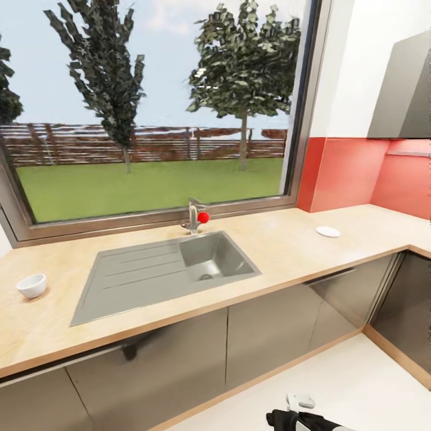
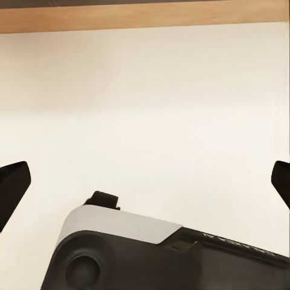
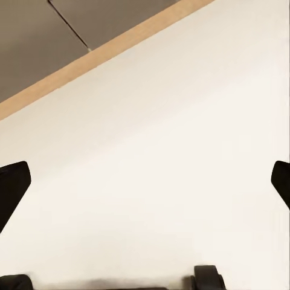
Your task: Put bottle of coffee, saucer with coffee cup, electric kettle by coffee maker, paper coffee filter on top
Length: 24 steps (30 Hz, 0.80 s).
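The kitchen countertop point(image 1: 281, 254) runs under a wide window in the head view. A small white coffee cup point(image 1: 31, 285) sits on it at the far left. The flat white saucer point(image 1: 327, 231) lies on it to the right, near the red wall. Both grippers hang low over the white floor, well below the counter. My left gripper point(image 2: 145, 187) is open, its dark fingertips point(image 2: 12, 188) wide apart with nothing between them. My right gripper point(image 3: 145, 187) is open and empty too. The coffee maker, bottle of coffee, kitchen shelf, paper coffee filter and electric kettle are out of view.
A grey sink with drainboard point(image 1: 161, 272) is set into the counter's middle, with a tap with a red knob point(image 1: 196, 216) behind it. The counter turns a corner at the right under a grey wall cabinet point(image 1: 404, 90). Grey cabinet fronts point(image 1: 269, 329) stand over a wooden plinth.
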### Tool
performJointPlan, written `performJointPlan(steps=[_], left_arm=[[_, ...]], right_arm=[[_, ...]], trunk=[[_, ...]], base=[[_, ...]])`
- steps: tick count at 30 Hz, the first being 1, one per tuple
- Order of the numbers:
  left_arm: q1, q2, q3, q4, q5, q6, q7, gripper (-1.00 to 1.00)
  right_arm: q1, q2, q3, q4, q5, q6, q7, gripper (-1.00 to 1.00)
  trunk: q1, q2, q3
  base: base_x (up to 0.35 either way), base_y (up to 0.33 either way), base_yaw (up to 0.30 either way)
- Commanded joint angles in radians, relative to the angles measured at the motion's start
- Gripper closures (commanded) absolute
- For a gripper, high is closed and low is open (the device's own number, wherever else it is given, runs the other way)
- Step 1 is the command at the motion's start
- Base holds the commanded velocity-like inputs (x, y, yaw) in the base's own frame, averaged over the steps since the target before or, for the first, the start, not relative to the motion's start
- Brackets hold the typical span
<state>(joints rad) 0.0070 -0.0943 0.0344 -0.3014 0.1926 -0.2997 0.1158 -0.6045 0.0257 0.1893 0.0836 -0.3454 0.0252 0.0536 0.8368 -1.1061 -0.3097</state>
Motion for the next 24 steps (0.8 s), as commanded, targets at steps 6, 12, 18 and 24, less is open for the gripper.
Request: performJointPlan(steps=[6,12,18,24], left_arm=[[0.001,0.000,0.004,-0.002,0.001,-0.001,0.001,-1.00],[0.001,0.001,0.004,-0.002,0.001,-0.001,0.001,-1.00],[0.001,0.001,0.004,-0.002,0.001,-0.001,0.001,-1.00],[0.001,0.001,0.004,-0.002,0.001,-0.001,0.001,-1.00]], right_arm=[[-0.001,0.000,0.009,0.002,-0.010,0.001,0.005,-1.00],[-0.001,0.000,0.009,0.002,-0.010,0.001,0.005,-1.00],[-0.001,0.000,0.009,0.002,-0.010,0.001,0.005,-1.00],[-0.001,0.000,0.009,0.002,-0.010,0.001,0.005,-1.00]], trunk=[[0.000,-0.001,-0.001],[0.000,-0.001,-0.001],[0.000,-0.001,-0.001],[0.000,-0.001,-0.001]], base=[[0.052,-0.296,0.000],[0.004,-0.296,0.000],[0.076,-0.297,0.000],[0.099,-0.297,0.000]])
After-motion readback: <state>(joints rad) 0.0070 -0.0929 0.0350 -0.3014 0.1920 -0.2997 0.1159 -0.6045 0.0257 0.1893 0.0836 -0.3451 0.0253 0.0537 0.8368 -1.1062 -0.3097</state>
